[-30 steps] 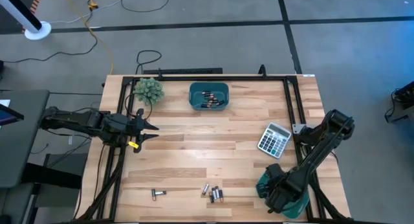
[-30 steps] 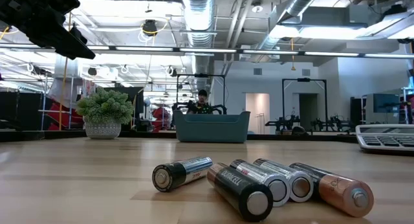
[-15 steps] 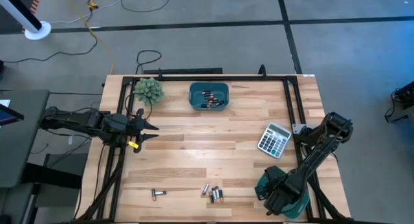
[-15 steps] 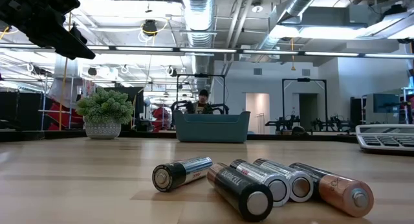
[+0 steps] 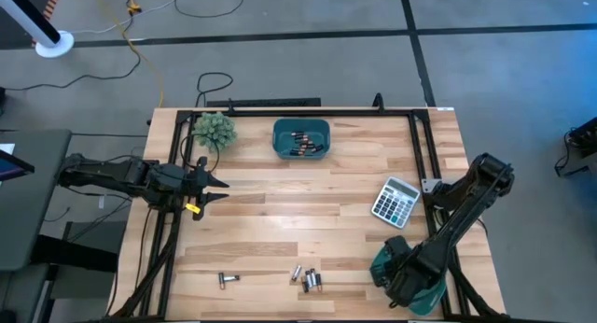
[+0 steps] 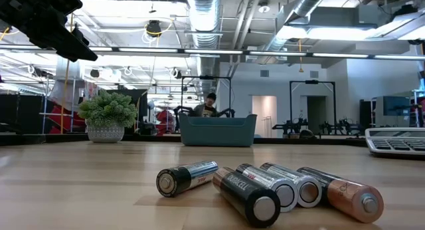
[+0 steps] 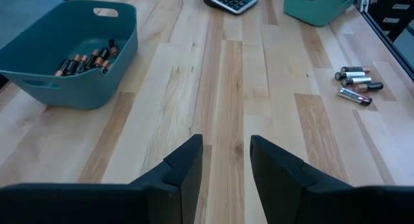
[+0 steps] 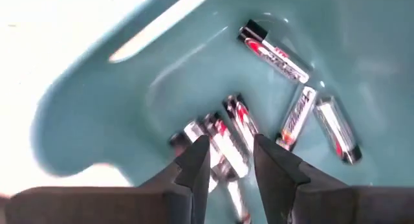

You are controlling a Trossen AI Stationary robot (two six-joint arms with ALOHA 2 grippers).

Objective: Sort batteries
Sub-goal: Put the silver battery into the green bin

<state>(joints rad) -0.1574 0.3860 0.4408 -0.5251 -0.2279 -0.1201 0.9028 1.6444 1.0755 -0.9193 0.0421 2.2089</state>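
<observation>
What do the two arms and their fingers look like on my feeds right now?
Both arms are dark, near-black jointed links. The left gripper carries a small yellow marking near its tip and two flat, blunt black fingers in its wrist view. The right gripper has matching dark angular fingers; its arm shows a rounded elbow joint from above. Dark cables trail alongside the left arm's base.

Bright, even overhead ceiling lighting; soft shadows; glare and blur inside the teal bin [image 8: 77, 101].
</observation>
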